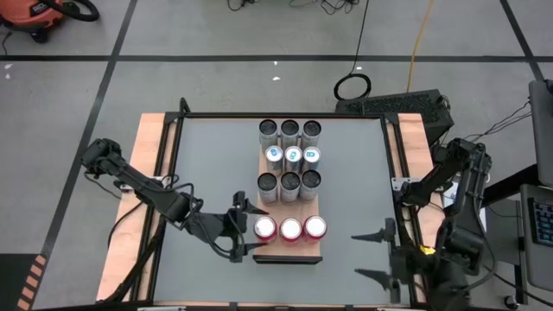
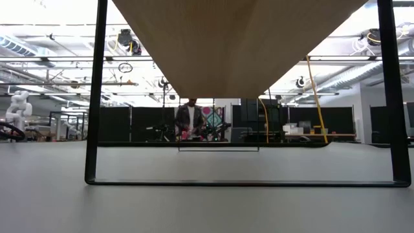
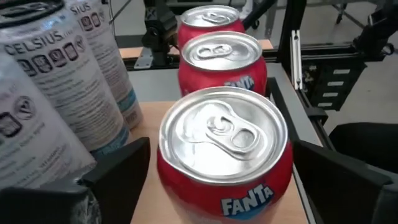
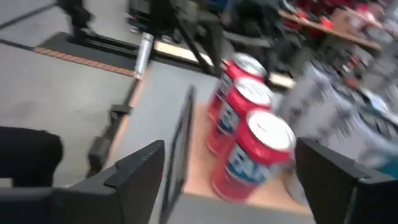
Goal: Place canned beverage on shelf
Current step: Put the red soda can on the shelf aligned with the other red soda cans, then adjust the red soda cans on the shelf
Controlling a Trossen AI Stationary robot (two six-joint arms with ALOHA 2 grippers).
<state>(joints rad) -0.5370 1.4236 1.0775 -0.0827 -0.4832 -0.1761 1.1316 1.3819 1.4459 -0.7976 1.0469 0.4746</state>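
Left claw [image 1: 251, 230] astride cylindrical aluminium can [image 1: 265, 228]

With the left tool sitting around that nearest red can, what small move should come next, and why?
Probably draw the left tool straight back from the red Fanta can. Its jaws stand open on either side, and the can already stands upright on the shelf in line with two others.

The high view looks straight down on the whole table [image 1: 216, 173] and both arms, while the low view sits at tabletop height under the shelf [image 2: 239, 45], facing level into the room. The left wrist view looks close over the nearest red can [image 3: 224, 155], just ahead between the left gripper [image 3: 224, 180] fingers; the right wrist view sees the same red cans [image 4: 249, 130] from farther off, ahead of the right gripper [image 4: 230, 180].
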